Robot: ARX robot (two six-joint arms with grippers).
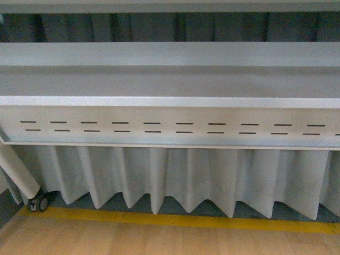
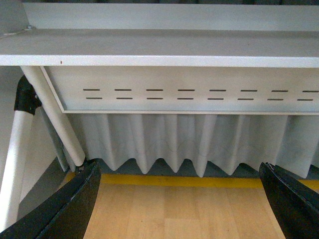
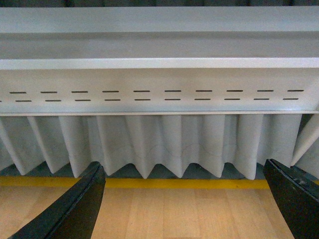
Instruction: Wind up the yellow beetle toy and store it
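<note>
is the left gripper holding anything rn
No, in the left wrist view the left gripper has its dark fingers wide apart, with only wooden floor and a yellow stripe showing between them.

- white metal shelf (image 1: 170, 101), two rows of small dark slots along its front
- light wooden floor (image 1: 159, 241) below, with a yellow stripe (image 1: 175, 219) across
- small black wheel (image 1: 40, 202) standing on the floor, far left

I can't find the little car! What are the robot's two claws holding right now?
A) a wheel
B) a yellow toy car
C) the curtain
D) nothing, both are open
D: the left claw and right claw both gape wide, with only the wooden floor and pleated curtain showing in the gap.
</note>
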